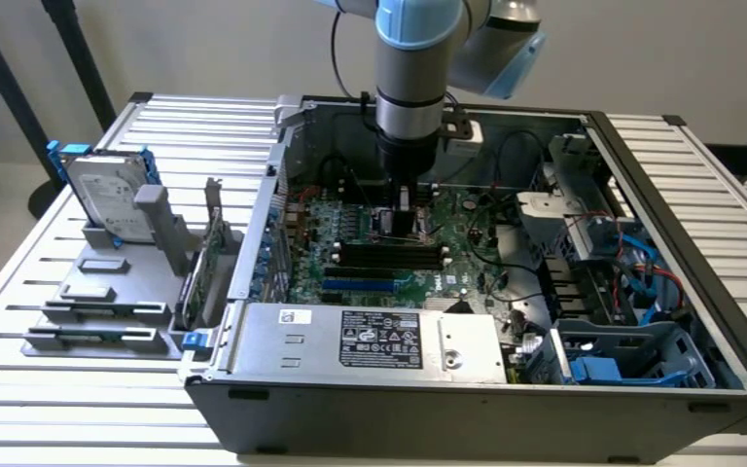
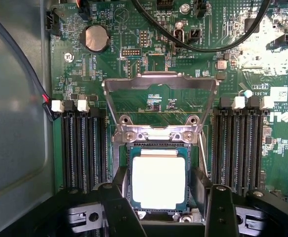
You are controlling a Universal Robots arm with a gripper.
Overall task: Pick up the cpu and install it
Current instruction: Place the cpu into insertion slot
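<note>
cpu — in socket, gripper straddling it

The arm is a smooth silver-grey tube with pale blue caps at its joints. Lower down it narrows to a black wrist. A thin black cable hangs beside it. The pincer is matte black, with rounded edges and small round screw holes. Silvery metal blocks flank it, each with a dark round hole.
</note>
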